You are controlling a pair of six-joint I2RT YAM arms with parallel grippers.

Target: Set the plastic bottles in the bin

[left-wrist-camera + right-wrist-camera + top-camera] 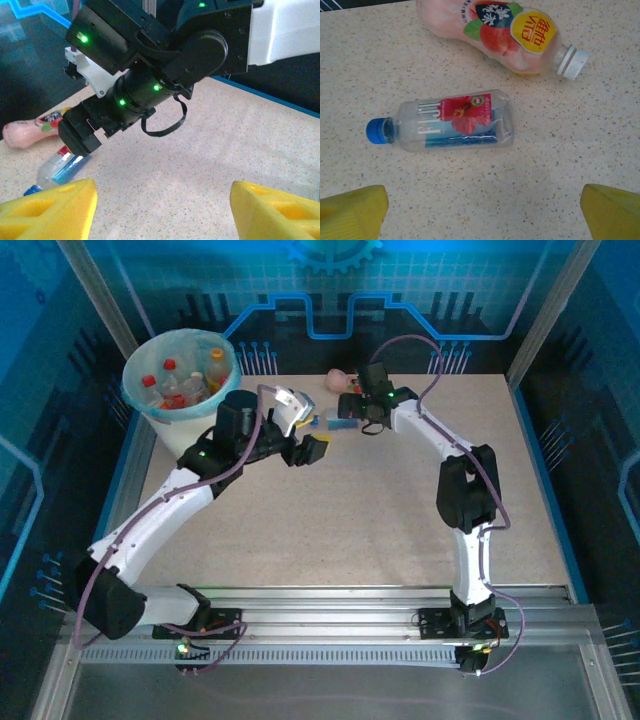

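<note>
The bin point(130, 385) stands at the far left corner of the table point(350, 530), and several plastic bottles point(170, 380) are inside it. Two more lie on their sides near the middle of the far edge: a pink bottle point(490, 30) with a white cap and, just beside it but not touching, a clear bottle point(455, 122) with a red label and a blue cap. The right jaws hang over the clear bottle, wide open, holding nothing. The left jaws, near them toward the left edge, are open too and empty
</note>
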